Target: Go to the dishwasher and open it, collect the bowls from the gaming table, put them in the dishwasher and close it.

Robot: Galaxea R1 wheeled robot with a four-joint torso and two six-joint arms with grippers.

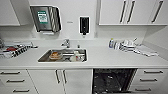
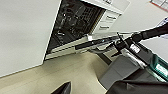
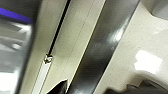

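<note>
Standing open under the white counter [image 1: 100, 60], the dishwasher [image 1: 112, 81] shows its dark inside with wire racks, between white cabinet doors [image 1: 61, 81] on one side and drawers [image 1: 148, 80] on the other. In the left wrist view the dishwasher door [image 2: 95, 42] hangs lowered in front of the dark opening, above the pale floor [image 2: 62, 72]. The right wrist view is very close to a dark shiny bar [image 3: 105, 47] and pale surfaces; what they belong to is not clear. Whether the left or the right gripper is apart or together, I cannot tell. Further back, the steel sink [image 1: 62, 55] holds dishes, with a tap [image 1: 66, 43] behind it. On the wall hang a paper towel dispenser [image 1: 46, 18] and a black soap dispenser [image 1: 84, 25].
</note>
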